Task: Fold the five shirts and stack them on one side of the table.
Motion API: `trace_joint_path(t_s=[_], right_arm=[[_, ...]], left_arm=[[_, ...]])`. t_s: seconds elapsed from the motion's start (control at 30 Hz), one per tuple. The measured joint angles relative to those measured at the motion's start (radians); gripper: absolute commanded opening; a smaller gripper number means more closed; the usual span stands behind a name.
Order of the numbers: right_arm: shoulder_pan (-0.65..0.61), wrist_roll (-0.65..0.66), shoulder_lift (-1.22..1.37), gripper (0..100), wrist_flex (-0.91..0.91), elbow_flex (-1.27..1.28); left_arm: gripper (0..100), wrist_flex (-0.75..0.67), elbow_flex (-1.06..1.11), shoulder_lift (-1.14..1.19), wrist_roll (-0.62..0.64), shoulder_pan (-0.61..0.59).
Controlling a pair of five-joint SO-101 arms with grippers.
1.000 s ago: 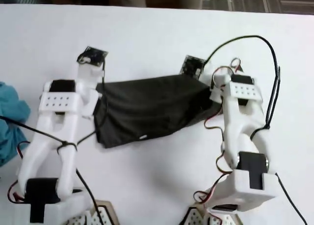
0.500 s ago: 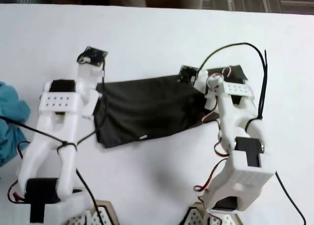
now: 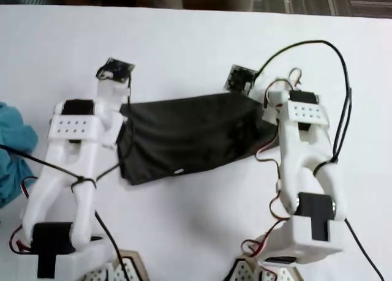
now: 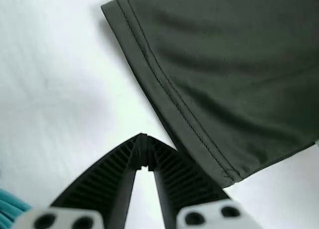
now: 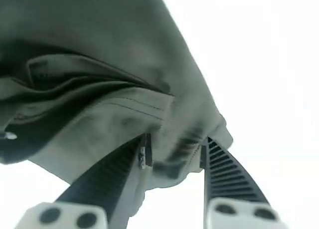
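Note:
A dark shirt (image 3: 184, 137) lies folded into a long band in the middle of the white table (image 3: 196, 42). My left gripper (image 3: 113, 93) sits at the band's left end. In its wrist view it (image 4: 144, 165) is shut with nothing in it, over bare table beside the stitched hem (image 4: 184, 119). My right gripper (image 3: 264, 111) is at the band's right end. There it (image 5: 174, 151) stands open, its two fingers either side of the bunched shirt edge (image 5: 164, 114), which shows layered folds.
A teal shirt (image 3: 12, 152) lies crumpled at the table's left edge, and a sliver of it (image 4: 7, 209) shows near my left gripper. Black cables (image 3: 334, 79) loop above the right arm. The table's far side and front centre are bare.
Half a second ago the right arm leaned left over the shirt's end, with a dark flap showing beyond it. It has swung back to the right. The left arm has kept still.

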Motion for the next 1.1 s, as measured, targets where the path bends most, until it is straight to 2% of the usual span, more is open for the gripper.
trace_joint_path(t_s=[0.1,0.2,0.23,0.3,0.37,0.63,0.8,1.1], right_arm=[[0.0,-0.005,-0.029,16.3,0.017,0.0],[0.008,-0.072,-0.084,15.4,0.118,0.0],[0.005,-0.097,-0.107,12.5,0.169,0.0],[-0.012,-0.126,-0.16,0.4,0.27,0.006],[-0.034,-0.137,-0.196,2.9,0.301,0.055],[-0.035,-0.147,-0.195,2.2,0.144,0.321],[-0.038,-0.147,-0.181,2.2,0.124,0.324],[-0.175,-0.224,-0.173,2.2,0.114,0.285]], left_arm=[[3,0.0,0.0,0.0,0.0,0.0],[3,0.0,0.0,0.0,0.0,0.0],[3,0.0,0.0,0.0,0.0,0.0],[3,0.0,0.0,0.0,0.0,0.002],[3,0.0,0.0,0.0,0.0,0.002],[3,0.0,0.0,0.0,-0.008,0.002],[3,0.0,0.0,0.0,-0.031,0.002],[3,0.0,0.0,0.0,-0.031,0.002]])
